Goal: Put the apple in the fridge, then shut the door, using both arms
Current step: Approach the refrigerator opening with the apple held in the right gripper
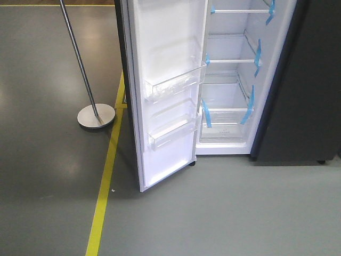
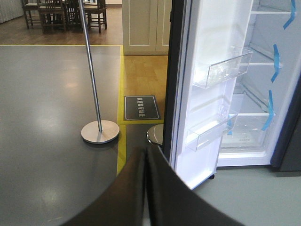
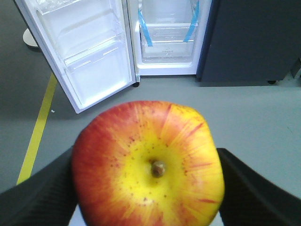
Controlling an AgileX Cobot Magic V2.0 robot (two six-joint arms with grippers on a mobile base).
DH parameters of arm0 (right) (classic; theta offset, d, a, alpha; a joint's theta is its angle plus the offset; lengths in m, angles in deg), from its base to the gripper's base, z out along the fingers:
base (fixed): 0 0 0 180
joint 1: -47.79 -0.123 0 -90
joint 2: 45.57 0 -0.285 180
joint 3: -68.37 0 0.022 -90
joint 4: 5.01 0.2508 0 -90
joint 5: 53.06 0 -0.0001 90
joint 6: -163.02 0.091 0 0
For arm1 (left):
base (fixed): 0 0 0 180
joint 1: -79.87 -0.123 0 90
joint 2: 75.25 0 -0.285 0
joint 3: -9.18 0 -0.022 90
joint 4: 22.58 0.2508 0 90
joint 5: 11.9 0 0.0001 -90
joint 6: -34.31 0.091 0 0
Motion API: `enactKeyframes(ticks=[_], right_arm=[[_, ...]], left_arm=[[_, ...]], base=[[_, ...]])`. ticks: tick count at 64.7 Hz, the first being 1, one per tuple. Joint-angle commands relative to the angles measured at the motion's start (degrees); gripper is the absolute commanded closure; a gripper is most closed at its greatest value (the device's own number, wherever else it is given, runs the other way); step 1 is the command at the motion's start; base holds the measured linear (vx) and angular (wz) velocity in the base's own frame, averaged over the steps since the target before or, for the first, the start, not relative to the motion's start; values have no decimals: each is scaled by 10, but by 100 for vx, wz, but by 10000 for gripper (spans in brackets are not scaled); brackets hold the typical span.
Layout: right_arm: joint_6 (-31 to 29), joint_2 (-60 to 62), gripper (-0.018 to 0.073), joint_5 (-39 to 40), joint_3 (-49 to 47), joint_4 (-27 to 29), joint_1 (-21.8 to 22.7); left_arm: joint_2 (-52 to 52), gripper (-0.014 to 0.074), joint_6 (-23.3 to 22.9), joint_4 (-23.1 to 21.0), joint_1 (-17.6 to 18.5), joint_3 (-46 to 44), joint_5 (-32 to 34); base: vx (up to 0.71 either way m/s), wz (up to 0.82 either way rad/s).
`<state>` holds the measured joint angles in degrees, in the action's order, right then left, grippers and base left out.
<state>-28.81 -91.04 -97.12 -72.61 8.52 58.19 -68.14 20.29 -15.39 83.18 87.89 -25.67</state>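
The right gripper (image 3: pixel 147 186) is holding a small round apple (image 3: pixel 148 165), red with a wide yellow patch. Its two black fingers (image 3: pixel 40 195) are pressing on the apple's left and right sides in the lower part of the right wrist view. The stem end is facing back to the camera, so the stem axis seems to be running along the line of the reach and not across it. The skin is looking smooth and firm, with fine red streaks and small dark spots around the brown stem.

The tall dark grey fridge (image 1: pixel 226 90) is standing open, well apart from the apple, and its white inside is showing at the upper middle of the right wrist view. White-edged shelves with strips of blue tape (image 1: pixel 248 106) are crossing it. The white-lined door (image 1: pixel 165 53) with clear plastic bins (image 1: pixel 173 84) is hanging open at the upper left. The way from the apple to the shelves is therefore straight ahead and a little right, and the right arm is probably the one to go in.

The left gripper (image 2: pixel 146 181) is showing at the bottom of the left wrist view with its fingers together and nothing between them. It is facing the door's dark outer edge, so it seems better placed for closing.
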Motion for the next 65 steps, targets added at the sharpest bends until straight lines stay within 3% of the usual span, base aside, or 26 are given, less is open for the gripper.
enactKeyframes(ticks=[1, 65], right_arm=[[-1, -1, 314, 40, -17, 5, 2], [-1, -1, 314, 40, -17, 5, 2]], left_arm=[[-8, 602, 0, -3, -1, 12, 40], [-8, 602, 0, -3, -1, 12, 40]], base=[[17, -3], [12, -1]])
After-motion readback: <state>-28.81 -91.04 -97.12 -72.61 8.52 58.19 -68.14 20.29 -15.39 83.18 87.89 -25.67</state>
